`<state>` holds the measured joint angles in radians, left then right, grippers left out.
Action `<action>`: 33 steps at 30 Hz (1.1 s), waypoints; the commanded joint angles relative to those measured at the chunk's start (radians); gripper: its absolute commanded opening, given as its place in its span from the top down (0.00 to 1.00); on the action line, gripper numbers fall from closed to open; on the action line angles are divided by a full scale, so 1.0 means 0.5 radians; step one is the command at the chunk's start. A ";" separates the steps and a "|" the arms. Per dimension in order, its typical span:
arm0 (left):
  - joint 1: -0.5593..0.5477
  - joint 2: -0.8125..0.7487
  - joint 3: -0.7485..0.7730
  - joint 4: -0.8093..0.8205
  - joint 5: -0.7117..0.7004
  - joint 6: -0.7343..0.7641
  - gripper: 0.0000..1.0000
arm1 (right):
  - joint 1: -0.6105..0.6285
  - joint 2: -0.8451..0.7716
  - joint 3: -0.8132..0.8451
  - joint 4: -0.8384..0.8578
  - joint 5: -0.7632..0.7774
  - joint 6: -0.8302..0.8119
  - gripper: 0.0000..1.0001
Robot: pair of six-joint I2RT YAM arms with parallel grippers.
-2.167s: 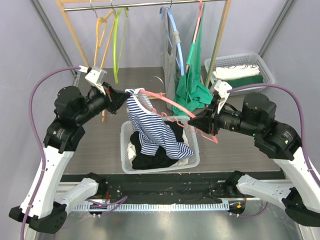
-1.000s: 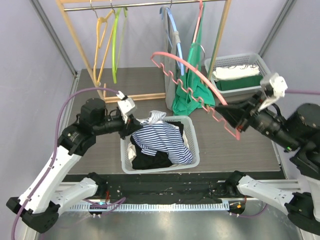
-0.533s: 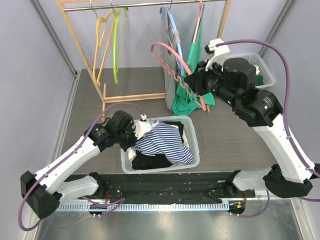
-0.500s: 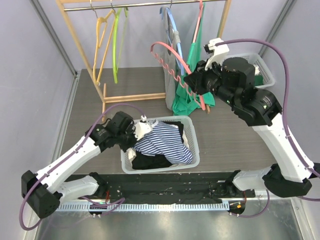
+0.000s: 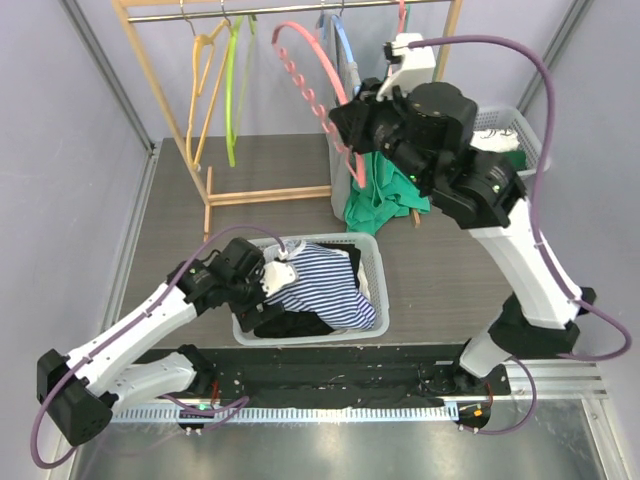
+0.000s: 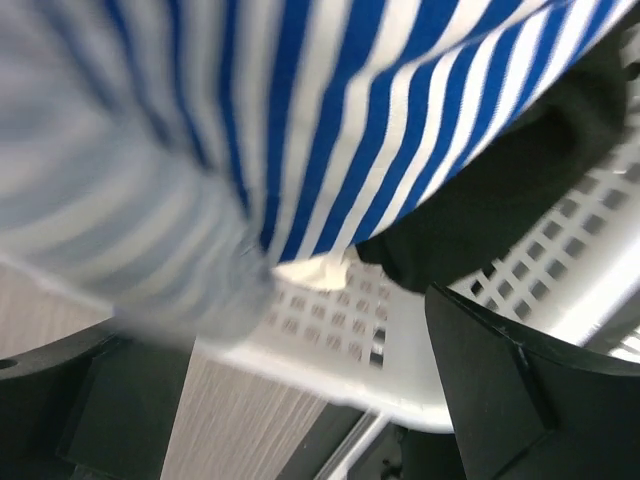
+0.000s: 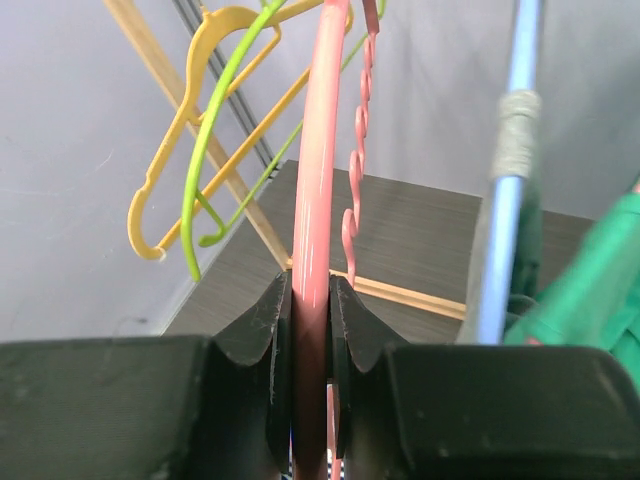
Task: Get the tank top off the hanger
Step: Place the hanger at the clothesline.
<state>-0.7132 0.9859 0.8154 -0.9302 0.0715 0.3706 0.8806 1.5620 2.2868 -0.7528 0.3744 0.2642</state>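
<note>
The blue-and-white striped tank top (image 5: 322,283) lies off the hanger, draped over dark clothes in the white laundry basket (image 5: 384,300). My left gripper (image 5: 268,290) is at the basket's left rim, jaws wide open, holding nothing. In the left wrist view the striped tank top (image 6: 330,120) hangs blurred just above the open left gripper (image 6: 320,400). My right gripper (image 5: 345,122) is raised by the clothes rack, shut on the bare pink hanger (image 5: 312,60). The right wrist view shows the right gripper (image 7: 312,330) clamping the pink hanger (image 7: 318,150) on its bar.
A wooden rack (image 5: 150,60) at the back carries a yellow hanger (image 7: 200,60), a green hanger (image 7: 215,150), a blue hanger (image 7: 510,170) and a green garment (image 5: 385,190). A second white basket (image 5: 510,125) of folded clothes stands at the back right.
My left gripper has opened and let go of the tank top, which now rests in the basket. The right arm has swung the pink hanger up and left toward the rack rail.
</note>
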 commanded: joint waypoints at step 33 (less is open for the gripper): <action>0.061 -0.128 1.931 -0.588 -0.177 0.161 0.00 | -0.009 0.732 0.559 0.598 0.092 -0.486 0.99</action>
<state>-0.6975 0.9298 1.7519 -1.2335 0.0036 0.4320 0.9150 1.9076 2.5210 -0.5827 0.4686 0.0212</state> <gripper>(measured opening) 0.996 0.199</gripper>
